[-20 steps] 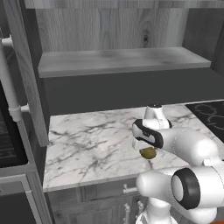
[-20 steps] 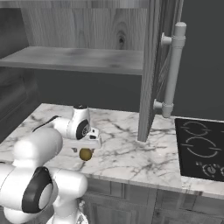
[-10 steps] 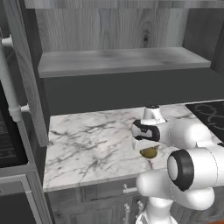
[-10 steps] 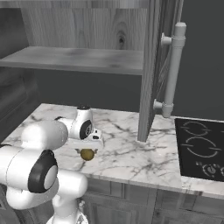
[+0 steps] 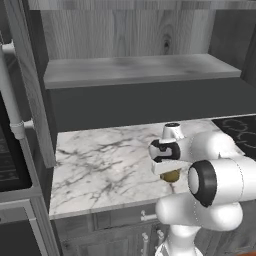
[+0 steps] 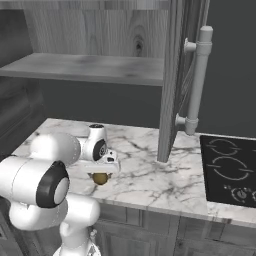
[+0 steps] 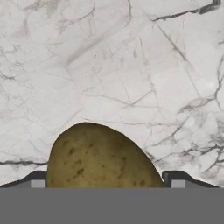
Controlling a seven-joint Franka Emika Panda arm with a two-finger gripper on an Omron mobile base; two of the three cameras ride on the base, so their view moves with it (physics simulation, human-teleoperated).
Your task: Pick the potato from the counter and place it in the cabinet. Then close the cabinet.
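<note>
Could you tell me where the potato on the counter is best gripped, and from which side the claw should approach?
Probably from straight above, across the middle of the potato. It lies as a smooth rounded oval on the flat counter, with open marble around it. The claw already hangs over it, a fingertip on either flank.

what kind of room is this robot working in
A kitchen, rendered rather than real. A white marble counter sits beside a black stovetop, under an open grey woodgrain cabinet with bar handles. A potato sits between the tips of the tool.
</note>
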